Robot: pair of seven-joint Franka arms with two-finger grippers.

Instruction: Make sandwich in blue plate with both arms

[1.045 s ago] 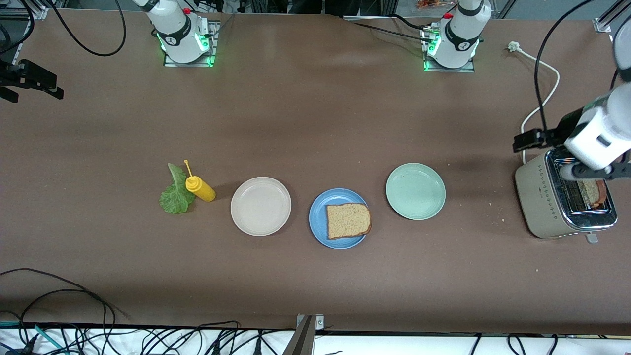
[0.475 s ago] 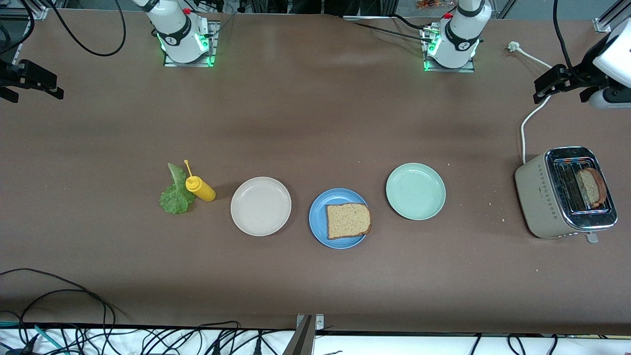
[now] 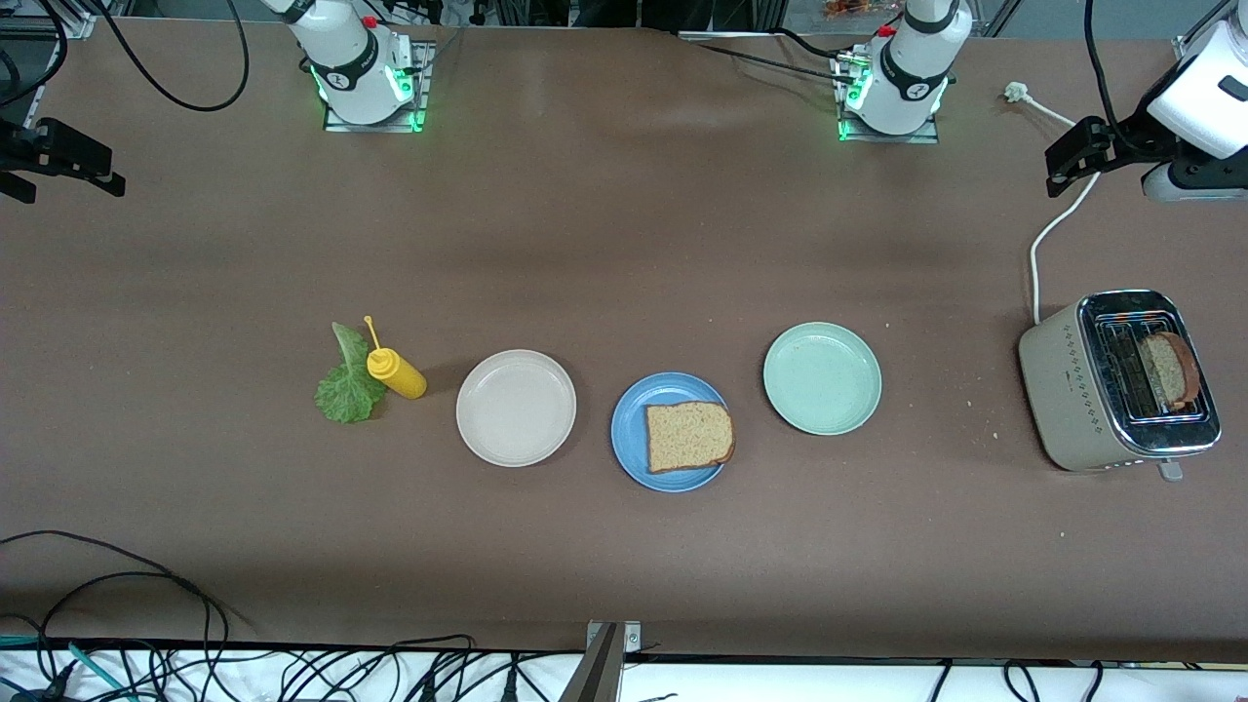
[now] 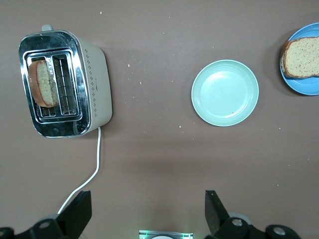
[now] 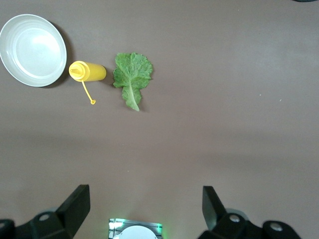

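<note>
The blue plate lies mid-table with one brown bread slice on it. A second slice stands in the toaster at the left arm's end. The green lettuce leaf lies flat toward the right arm's end, beside the yellow bottle. My left gripper hangs open and empty, high over bare table by the toaster's cord. My right gripper waits open and empty, high over bare table above the lettuce's end.
A cream-white plate and a pale mint plate flank the blue plate, both holding nothing. The toaster's white cord runs toward the arm bases. Loose cables hang along the table's near edge.
The left arm has risen from directly over the toaster and drawn back toward the bases' side, empty; the slice stays in the toaster. The right arm has not moved.
</note>
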